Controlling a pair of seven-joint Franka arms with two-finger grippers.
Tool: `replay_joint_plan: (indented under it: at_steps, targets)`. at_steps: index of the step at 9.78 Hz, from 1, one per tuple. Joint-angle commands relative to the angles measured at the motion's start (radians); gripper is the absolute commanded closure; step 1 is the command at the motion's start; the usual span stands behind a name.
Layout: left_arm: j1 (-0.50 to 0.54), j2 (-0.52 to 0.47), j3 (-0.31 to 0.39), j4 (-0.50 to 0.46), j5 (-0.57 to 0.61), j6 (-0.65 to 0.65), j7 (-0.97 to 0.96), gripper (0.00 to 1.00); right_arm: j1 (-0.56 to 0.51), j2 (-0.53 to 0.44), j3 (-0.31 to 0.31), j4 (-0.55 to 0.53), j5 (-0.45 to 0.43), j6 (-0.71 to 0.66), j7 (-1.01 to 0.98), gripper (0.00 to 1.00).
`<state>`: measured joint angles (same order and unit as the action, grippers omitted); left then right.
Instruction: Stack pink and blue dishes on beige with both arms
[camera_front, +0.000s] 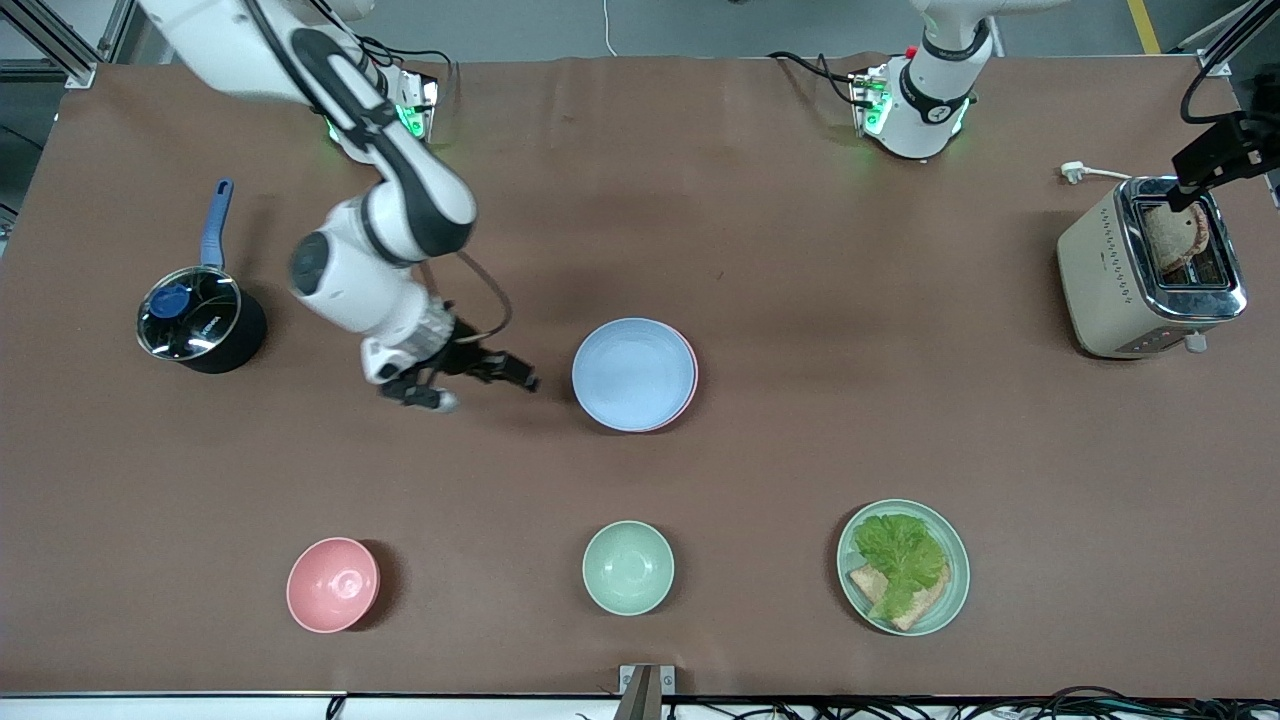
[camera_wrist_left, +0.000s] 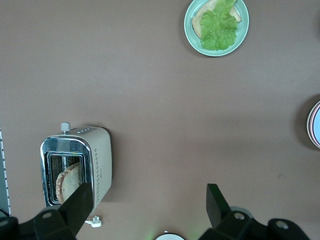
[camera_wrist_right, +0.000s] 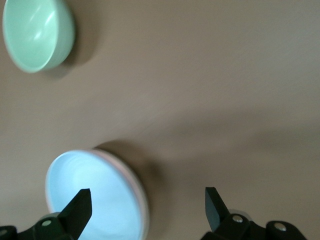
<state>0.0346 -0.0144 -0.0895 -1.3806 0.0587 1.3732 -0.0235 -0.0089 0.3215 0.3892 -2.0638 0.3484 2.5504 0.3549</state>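
Clock bearings taken on the front view, 12 o'clock toward the robots' bases.

Found near the middle of the table (camera_front: 800, 250): blue plate (camera_front: 632, 373) lying on top of pink plate (camera_front: 691, 385), with only a thin pink rim showing from 3 to 5 o'clock. Cannot tell what, if anything, lies beneath the pink plate.

Right gripper (camera_front: 480, 388) at 9 o'clock of the stack, just beside it and apart from it, over bare table. Fingers spread, holding nothing.

Left gripper (camera_wrist_left: 146, 205) up high over the toaster (camera_front: 1100, 270) at the left arm's end of the table. Fingers spread, holding nothing. Slice of bread (camera_front: 1178, 238) standing in the toaster slot.

Also on the table:
- Lidded pot (camera_front: 200, 320) with blue handle at 9 o'clock of the stack, well apart from it.
- Pink bowl (camera_front: 332, 584) at 8 o'clock.
- Green bowl (camera_front: 627, 567) at 6 o'clock.
- Green plate (camera_front: 958, 590) with lettuce and bread at 4 o'clock.
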Motion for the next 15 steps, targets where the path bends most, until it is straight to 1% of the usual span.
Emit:
replay_joint_plan:
  at_steps: [1, 2, 3, 4, 5, 7, 9, 10, 11, 12, 13, 15]
  targets:
    - [-0.005, -0.018, -0.038, -0.078, -0.014, 0.014, 0.008, 0.0, -0.051, -0.123, -0.062, 0.022, -0.19, -0.186, 0.009, 0.0]
    - [-0.002, -0.019, -0.08, -0.099, -0.01, 0.021, -0.01, 0.0, -0.074, -0.192, -0.084, 0.027, -0.234, -0.253, 0.009, 0.0]
    - [0.005, -0.03, -0.09, -0.115, -0.014, 0.024, -0.01, 0.0, -0.085, -0.252, -0.134, 0.034, -0.258, -0.309, 0.007, 0.0]
    - [0.023, -0.035, -0.087, -0.12, -0.017, 0.024, -0.001, 0.0, -0.083, -0.29, -0.188, 0.056, -0.291, -0.361, 0.004, 0.0]
    - [0.028, -0.032, -0.085, -0.12, -0.052, 0.026, -0.003, 0.0, -0.083, -0.315, -0.219, 0.1, -0.319, -0.442, 0.002, 0.0]
    - [0.028, -0.021, -0.085, -0.124, -0.057, 0.036, -0.004, 0.0, -0.083, -0.329, -0.283, 0.251, -0.328, -0.646, -0.016, 0.0]
    - [0.027, -0.021, -0.087, -0.121, -0.062, 0.037, -0.009, 0.0, -0.083, -0.329, -0.346, 0.429, -0.328, -0.865, -0.138, 0.0]
    - [0.027, -0.021, -0.087, -0.117, -0.062, 0.037, -0.009, 0.0, -0.085, -0.325, -0.37, 0.523, -0.327, -0.977, -0.171, 0.0]
    - [0.028, -0.021, -0.087, -0.117, -0.063, 0.035, -0.01, 0.0, -0.088, -0.323, -0.381, 0.6, -0.328, -1.049, -0.229, 0.0]
    - [0.028, -0.027, -0.084, -0.117, -0.066, 0.03, -0.007, 0.0, -0.089, -0.32, -0.401, 0.608, -0.341, -1.076, -0.276, 0.0]
    - [0.03, -0.033, -0.082, -0.118, -0.069, 0.021, -0.006, 0.0, -0.088, -0.32, -0.409, 0.607, -0.342, -1.064, -0.28, 0.0]
    - [0.03, -0.032, -0.081, -0.115, -0.069, 0.021, -0.012, 0.0, -0.085, -0.32, -0.409, 0.605, -0.342, -1.059, -0.275, 0.0]
